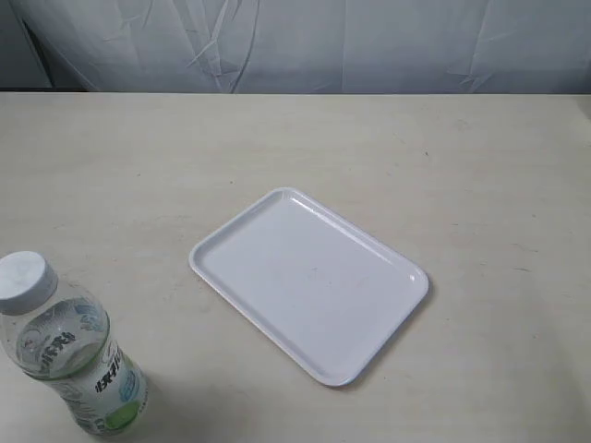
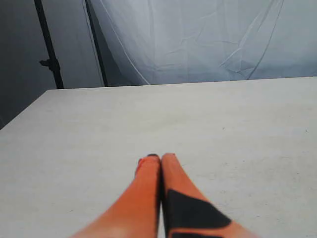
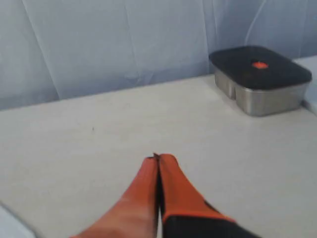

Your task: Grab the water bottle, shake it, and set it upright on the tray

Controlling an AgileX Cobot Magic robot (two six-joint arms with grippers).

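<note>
Left hand (image 2: 159, 157), orange, is pressed together with nothing in it. The right hand (image 3: 157, 158) is pressed together too, and a metal box (image 3: 260, 79) sits beyond it. On the tabletop (image 1: 462, 166) the water bottle (image 1: 69, 355) stands upright, well apart from the flat white tray (image 1: 309, 286).

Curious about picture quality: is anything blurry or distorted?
Exterior view: even light, tray sharp, bottle at the edge looks skewed. Left wrist view: left gripper blurs toward the lens. Right wrist view: softer overall, right gripper and metal box fuzzy.
</note>
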